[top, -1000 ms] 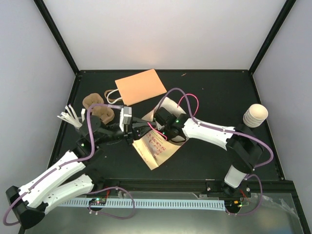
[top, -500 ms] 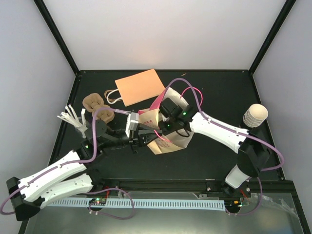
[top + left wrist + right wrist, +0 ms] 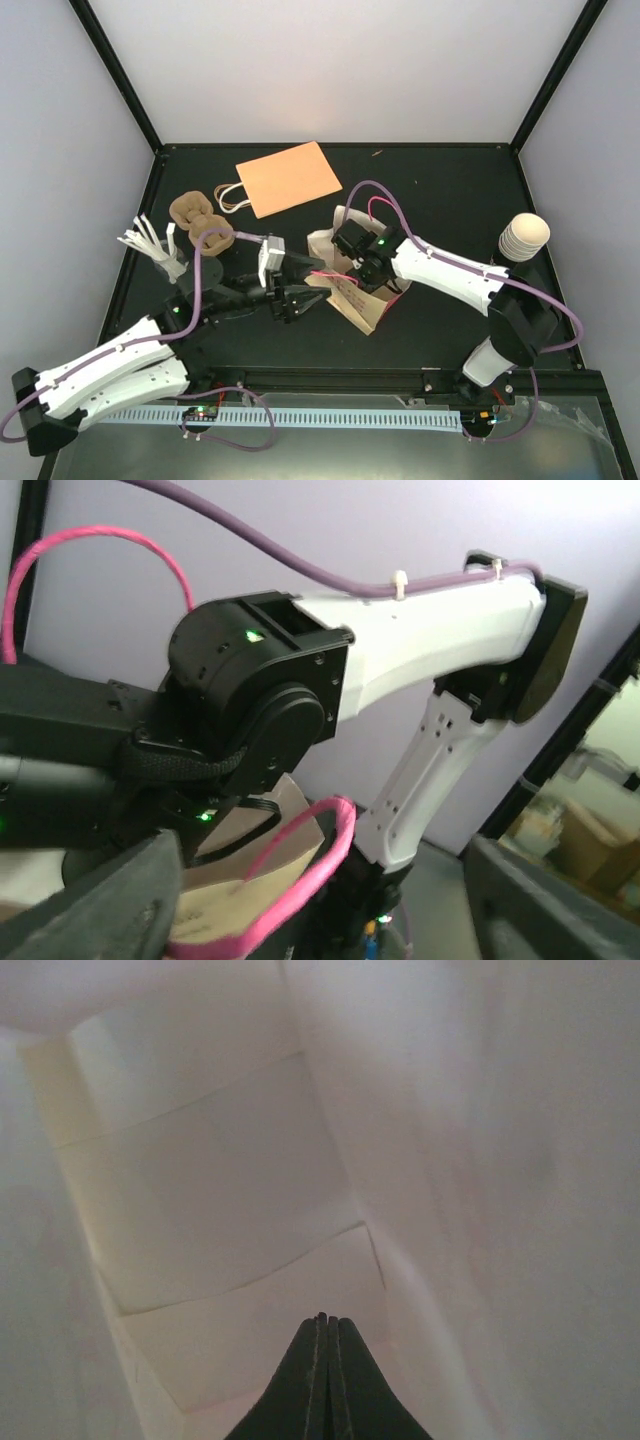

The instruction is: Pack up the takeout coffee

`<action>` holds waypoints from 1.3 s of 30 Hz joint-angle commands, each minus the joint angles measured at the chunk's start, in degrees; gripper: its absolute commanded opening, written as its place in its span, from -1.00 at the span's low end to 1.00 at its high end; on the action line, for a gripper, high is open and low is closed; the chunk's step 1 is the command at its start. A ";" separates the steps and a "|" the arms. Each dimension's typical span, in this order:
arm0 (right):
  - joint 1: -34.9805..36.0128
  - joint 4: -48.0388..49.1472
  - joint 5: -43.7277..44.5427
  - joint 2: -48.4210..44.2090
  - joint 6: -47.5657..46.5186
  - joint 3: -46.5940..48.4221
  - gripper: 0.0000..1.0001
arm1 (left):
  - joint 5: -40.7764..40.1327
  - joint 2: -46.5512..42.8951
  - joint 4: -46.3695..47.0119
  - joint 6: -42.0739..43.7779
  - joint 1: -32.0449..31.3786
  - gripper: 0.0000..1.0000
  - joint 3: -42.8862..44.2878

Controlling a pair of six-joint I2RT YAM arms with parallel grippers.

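Top external: black tabletop point(image 3: 450, 190) sitting between pale walls. Orange bag point(image 3: 288, 178) lying upper centre; pulp carrier point(image 3: 190, 208), white sticks point(image 3: 148, 242) left. Paper bag point(image 3: 365, 312) centre, swallowing right gripper point(image 3: 322, 1316), fingers clenching empty. Left gripper point(image 3: 306, 287) gaping beside it. Stack of white paper cups point(image 3: 524, 238) standing far right.

Between left fingers point(image 3: 110, 905): wide gap, bag's pink handle in it.
Ahead of left fingers: right arm point(image 3: 430, 645) and paper bag point(image 3: 365, 310) stand close and block the way.
Beside right fingers point(image 3: 322, 1380): bag walls close on both sides.
Ahead of right fingers: free room to the bag's folded bottom.
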 commanded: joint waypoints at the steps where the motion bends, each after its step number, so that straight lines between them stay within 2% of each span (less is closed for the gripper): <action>1: -0.08 1.78 -1.60 -1.72 -1.61 -2.11 -0.98 | -9.33 -5.39 -11.29 -0.20 -0.15 0.75 4.44; 4: 0.16 2.53 -1.62 -2.30 -1.44 -3.11 -0.98 | -18.23 -6.58 -24.98 -1.43 1.27 0.95 9.44; 6: 0.45 3.17 -2.07 -3.20 -1.47 -3.73 -0.98 | -22.80 -6.23 -32.44 -3.48 3.56 0.97 11.97; 7: 0.66 3.97 -3.72 -4.40 -1.72 -4.40 -0.98 | -23.27 -5.71 -37.49 -6.06 9.42 0.98 12.81; 10: 1.01 4.20 -5.13 -4.95 -1.86 -4.76 -0.98 | -14.57 -4.25 -37.32 -7.31 20.26 0.97 10.70; 15: 1.72 5.61 -8.28 -5.67 -1.98 -6.04 -0.98 | -2.47 2.46 -26.61 -8.67 32.39 0.97 3.58; 19: 1.94 7.08 -10.20 -5.90 -1.70 -7.14 -0.98 | -0.91 9.48 -19.59 -8.83 33.70 0.94 1.43; 27: 2.32 9.19 -13.87 -5.55 -2.46 -8.70 -0.98 | 2.75 23.32 -16.63 -7.37 33.72 0.64 2.70; 36: 7.04 8.53 -22.13 -6.91 -6.07 -9.37 -0.97 | -0.21 23.29 -16.38 -5.65 34.31 0.59 0.87; 39: 7.06 7.61 -19.90 -6.76 -5.22 -9.22 -0.98 | -0.59 22.28 -16.30 -4.97 34.42 0.59 -1.11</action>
